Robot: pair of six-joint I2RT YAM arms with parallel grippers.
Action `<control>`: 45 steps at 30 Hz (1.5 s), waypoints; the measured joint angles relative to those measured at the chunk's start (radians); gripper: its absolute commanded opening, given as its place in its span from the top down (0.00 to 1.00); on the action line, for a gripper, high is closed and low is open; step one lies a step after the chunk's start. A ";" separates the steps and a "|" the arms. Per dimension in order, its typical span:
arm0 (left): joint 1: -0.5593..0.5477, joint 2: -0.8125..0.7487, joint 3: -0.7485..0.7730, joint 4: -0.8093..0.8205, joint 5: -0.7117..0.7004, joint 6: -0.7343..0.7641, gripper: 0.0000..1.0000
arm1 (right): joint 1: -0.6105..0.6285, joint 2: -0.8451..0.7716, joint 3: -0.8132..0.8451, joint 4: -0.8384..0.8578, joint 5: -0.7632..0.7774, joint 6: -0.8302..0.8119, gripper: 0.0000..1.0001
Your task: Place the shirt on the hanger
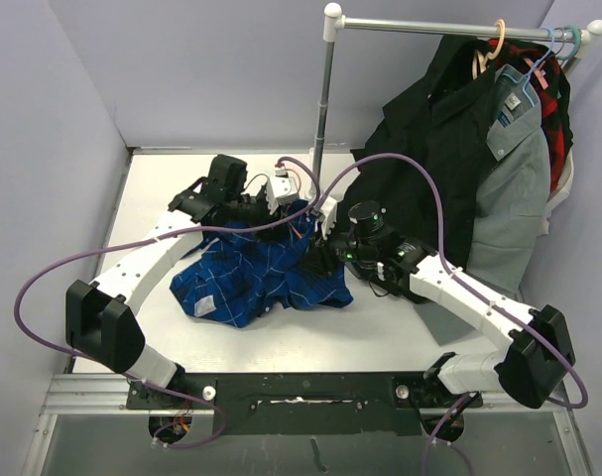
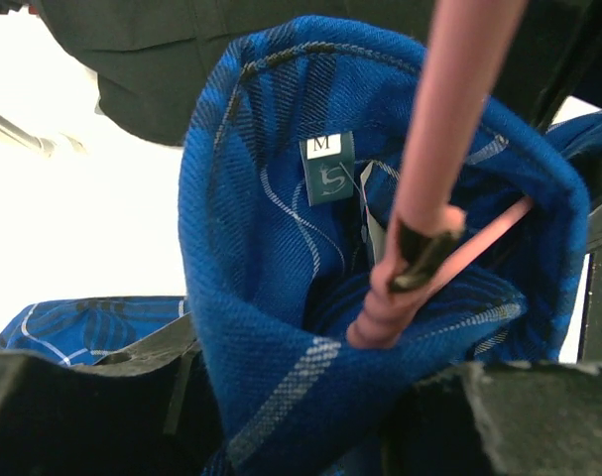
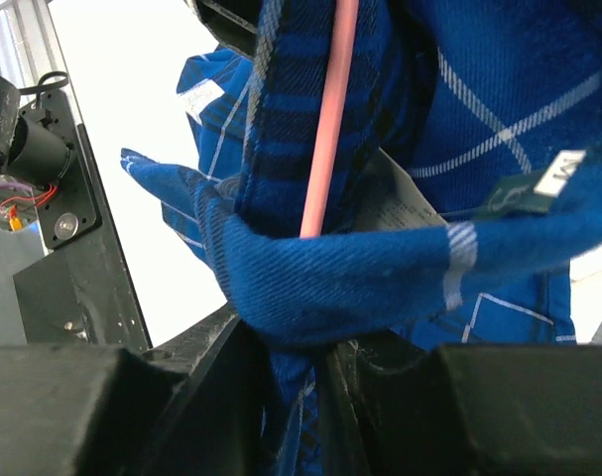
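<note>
Shirt (image 1: 251, 283) lies in a blue heap on the white desk (image 1: 157, 198) between the two arms, its near part spread low and its far end raised to the hands.

In the left wrist view the left hand (image 2: 301, 407) shows its dark fingers (image 2: 82, 397) low in the picture. A thick fold of the collar drops between them, so this hand is clamped on the shirt. Just above the grip the collar opens like a cup, with a green size tag (image 2: 327, 167) sewn inside. The pink hanger (image 2: 454, 119) reaches down into this opening. Its twisted neck sits against the inner cloth, and one thin arm runs off to the right under the collar.

In the right wrist view the right hand (image 3: 301, 397) is closing on another fold of the shirt, the cloth in the narrow gap between its fingers (image 3: 112, 397). The hanger's thin wire stands upright just above that hand and passes behind the collar band.

From above, both hands meet close together at the shirt's far edge. Beyond them a rack (image 1: 325, 99) stands at the back of the desk, with a black garment (image 1: 429, 149) and a grey shirt (image 1: 519, 178) hanging from its rail on the right.
</note>
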 measured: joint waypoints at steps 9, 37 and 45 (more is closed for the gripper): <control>-0.008 0.000 0.000 -0.029 0.023 0.015 1.00 | 0.000 0.050 0.031 -0.002 -0.027 -0.024 0.79; -0.048 0.015 0.076 -0.335 0.120 0.231 0.02 | -0.039 -0.210 -0.230 0.091 0.050 0.004 1.00; -0.042 0.015 0.090 -0.400 -0.027 0.300 0.02 | -0.049 -0.278 -0.311 0.116 0.050 0.029 1.00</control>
